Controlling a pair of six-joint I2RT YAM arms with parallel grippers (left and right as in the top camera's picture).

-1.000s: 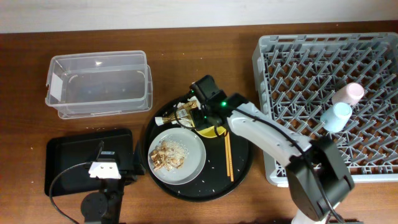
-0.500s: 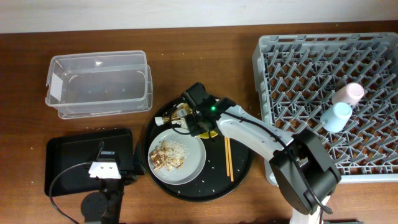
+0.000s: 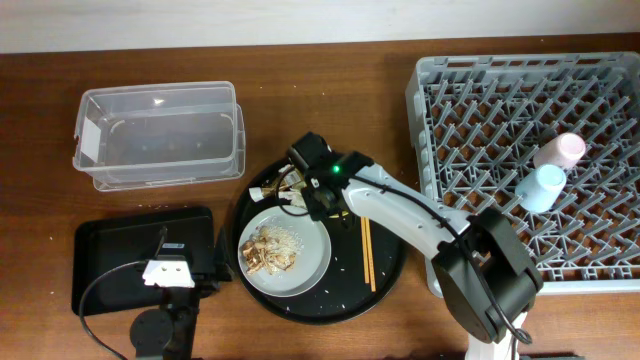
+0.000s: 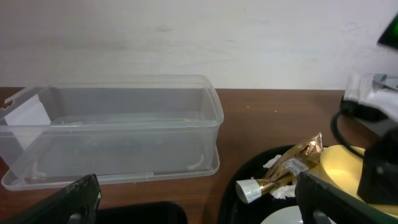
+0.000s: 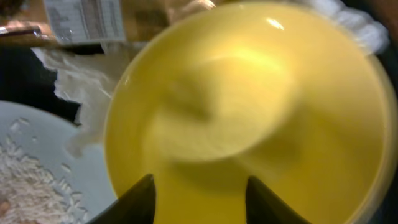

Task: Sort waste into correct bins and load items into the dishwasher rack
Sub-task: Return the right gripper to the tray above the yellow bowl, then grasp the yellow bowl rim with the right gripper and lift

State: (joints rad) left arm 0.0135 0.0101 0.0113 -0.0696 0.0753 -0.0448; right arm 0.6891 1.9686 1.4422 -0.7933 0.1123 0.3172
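Note:
My right gripper (image 3: pixel 322 200) is open right above the yellow bowl (image 5: pixel 249 112) on the round tray, its fingertips (image 5: pixel 199 183) over the bowl's near rim. The bowl also shows in the left wrist view (image 4: pixel 348 171). A gold-brown wrapper (image 3: pixel 290 183) and white napkins (image 5: pixel 81 87) lie just left of the bowl. A grey plate (image 3: pixel 310 255) with food scraps and rice (image 3: pixel 270 248) sits in front. Chopsticks (image 3: pixel 367 250) lie on the tray's right side. A blue cup (image 3: pixel 545 187) and a pink cup (image 3: pixel 560 150) stand in the grey rack (image 3: pixel 480 100). My left gripper (image 3: pixel 185 262) is open and empty over the flat black tray (image 3: pixel 110 250).
The clear tub (image 3: pixel 160 135) stands empty at the back left and shows on the left in the left wrist view (image 4: pixel 112 124). The round black tray (image 3: pixel 390 270) has rice grains scattered on it. The rack's left wall stands close to the round tray's right side.
My right gripper has moved a little down over the bowl, toward its near side. The left arm has not moved.

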